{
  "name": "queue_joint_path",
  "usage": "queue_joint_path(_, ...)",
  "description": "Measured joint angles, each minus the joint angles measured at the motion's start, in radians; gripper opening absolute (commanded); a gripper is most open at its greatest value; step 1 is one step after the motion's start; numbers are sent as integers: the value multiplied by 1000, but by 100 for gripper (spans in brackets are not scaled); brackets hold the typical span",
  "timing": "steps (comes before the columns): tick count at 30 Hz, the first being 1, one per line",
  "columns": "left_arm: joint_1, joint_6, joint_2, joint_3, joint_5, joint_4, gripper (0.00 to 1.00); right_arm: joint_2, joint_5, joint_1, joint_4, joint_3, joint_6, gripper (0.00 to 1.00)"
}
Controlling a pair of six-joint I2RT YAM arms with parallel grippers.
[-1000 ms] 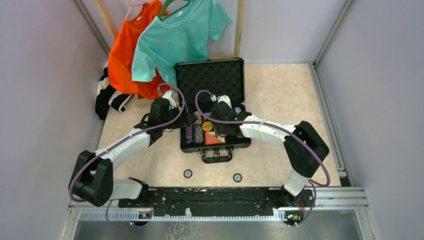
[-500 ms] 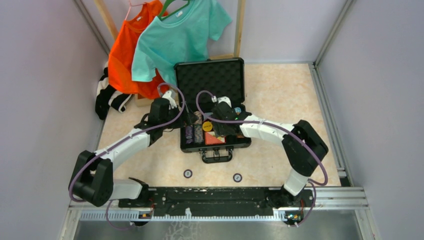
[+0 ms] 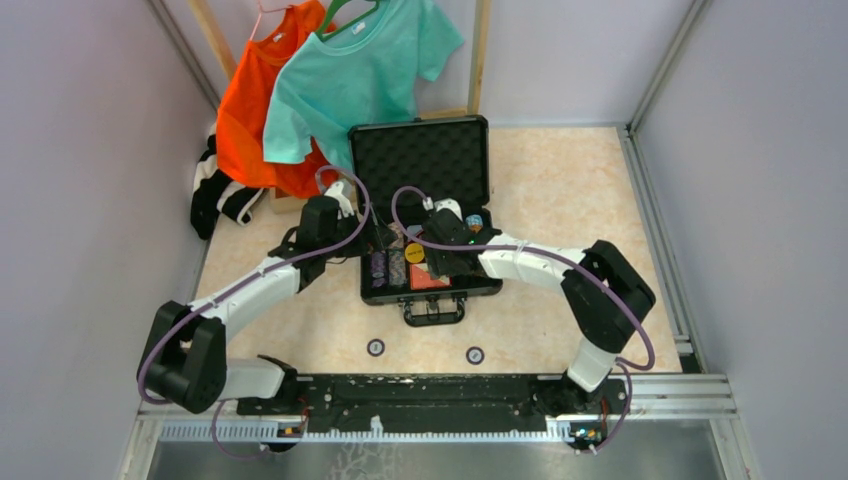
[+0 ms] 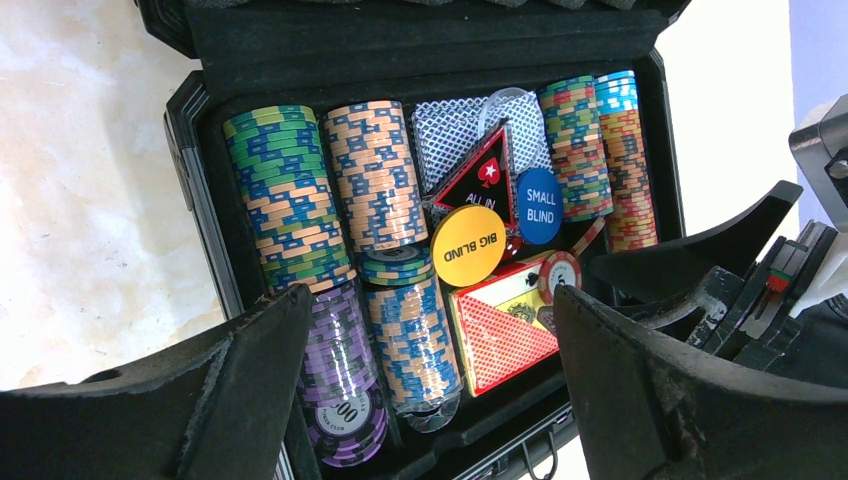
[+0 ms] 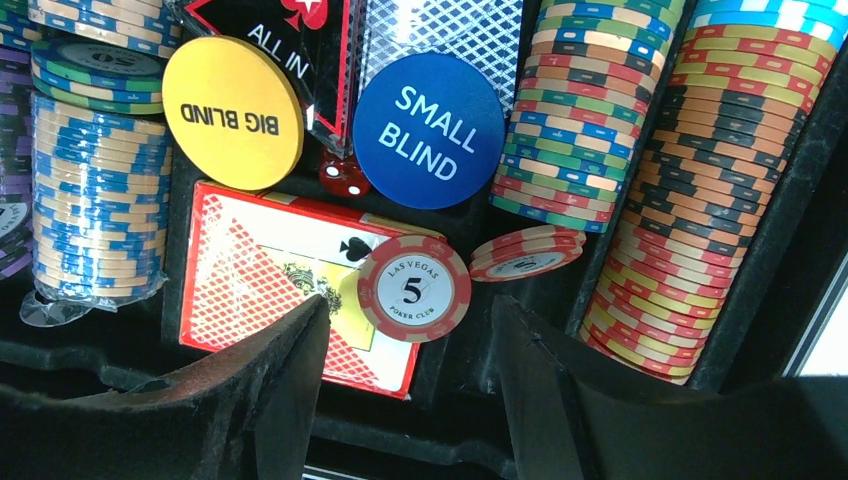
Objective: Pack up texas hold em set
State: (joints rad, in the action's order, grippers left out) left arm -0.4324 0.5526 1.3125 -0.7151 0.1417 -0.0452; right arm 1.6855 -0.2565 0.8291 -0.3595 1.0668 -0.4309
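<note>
The black briefcase (image 3: 476,287) lies open on the table, its foam lid (image 3: 420,160) upright. Rows of multicoloured chips (image 4: 290,195) fill it, with the red card box (image 5: 270,290), yellow BIG BLIND button (image 5: 233,112), blue SMALL BLIND button (image 5: 429,130) and a red die (image 5: 345,176). A loose red "5" chip (image 5: 414,288) lies on the card box's edge, another red chip (image 5: 527,254) beside it. My right gripper (image 5: 408,345) is open and empty just above the "5" chip. My left gripper (image 4: 430,300) is open and empty over the case's left half.
Two loose chips (image 3: 375,347) (image 3: 475,355) lie on the table in front of the case handle (image 3: 433,312). An orange shirt (image 3: 255,110) and a teal shirt (image 3: 350,70) hang behind the case. A black-and-white garment (image 3: 215,190) lies at the left wall.
My right gripper has moved slightly lower over the case. My left arm has not moved.
</note>
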Motion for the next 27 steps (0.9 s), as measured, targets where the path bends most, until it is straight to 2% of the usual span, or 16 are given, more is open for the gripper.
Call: queue_joint_path(27, 0, 0, -2, 0, 7, -1, 96, -2, 75, -36, 90, -51, -28, 56)
